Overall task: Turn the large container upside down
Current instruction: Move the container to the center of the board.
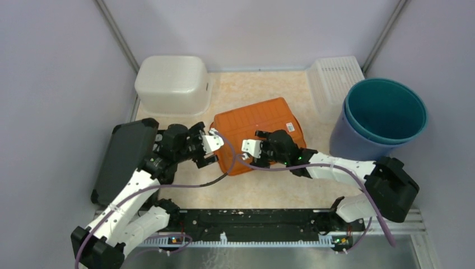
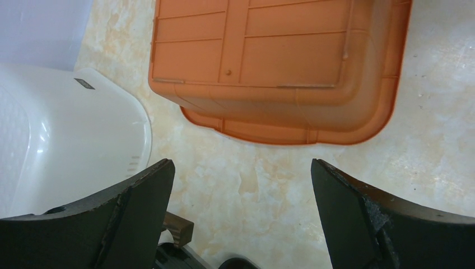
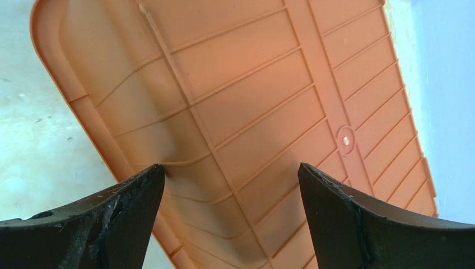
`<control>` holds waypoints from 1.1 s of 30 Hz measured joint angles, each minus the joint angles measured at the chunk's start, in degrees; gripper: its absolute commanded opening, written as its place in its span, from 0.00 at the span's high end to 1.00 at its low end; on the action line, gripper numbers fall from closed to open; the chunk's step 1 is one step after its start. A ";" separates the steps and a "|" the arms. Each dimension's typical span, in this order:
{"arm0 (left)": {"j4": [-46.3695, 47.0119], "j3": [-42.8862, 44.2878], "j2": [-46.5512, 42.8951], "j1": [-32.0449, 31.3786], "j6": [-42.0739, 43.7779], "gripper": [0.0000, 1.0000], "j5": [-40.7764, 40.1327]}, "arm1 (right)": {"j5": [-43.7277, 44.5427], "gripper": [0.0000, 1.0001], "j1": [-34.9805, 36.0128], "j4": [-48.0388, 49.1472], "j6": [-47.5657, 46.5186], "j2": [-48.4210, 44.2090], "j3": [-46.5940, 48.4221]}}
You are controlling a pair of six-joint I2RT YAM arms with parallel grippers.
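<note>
The left gripper point(image 1: 212, 150) and the right gripper point(image 1: 253, 143) were both seen spread wide, with nothing held. Just beyond them the orange container point(image 1: 255, 126) lay mid-counter point(image 1: 269, 188), ribbed base up and rim down. Its rim could be snagged and dragged by a low retreat. Room was bounded by the white tub point(image 1: 171, 84) to the left and the blue bucket point(image 1: 381, 117) to the right.

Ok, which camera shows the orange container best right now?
The top view: nearly the whole orange container shows, ribbed base up. The left wrist view shows only one end and its rim; the right wrist view only a close stretch of the base.
</note>
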 measured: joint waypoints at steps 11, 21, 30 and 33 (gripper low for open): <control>0.00 -1.81 -2.16 1.31 -0.68 0.01 0.90 | 6.14 0.15 -2.36 6.88 2.82 8.39 3.23; 1.07 -2.75 -2.29 2.14 -1.27 0.01 2.64 | 5.42 0.15 -10.86 6.03 0.83 15.12 10.62; 1.22 -4.48 -3.41 2.38 -1.31 0.01 4.33 | 1.90 0.08 -13.38 2.36 -2.91 19.63 17.11; 1.25 -4.48 -4.20 3.08 -1.40 0.01 5.60 | 0.66 0.05 -13.79 -0.22 -3.50 19.06 17.77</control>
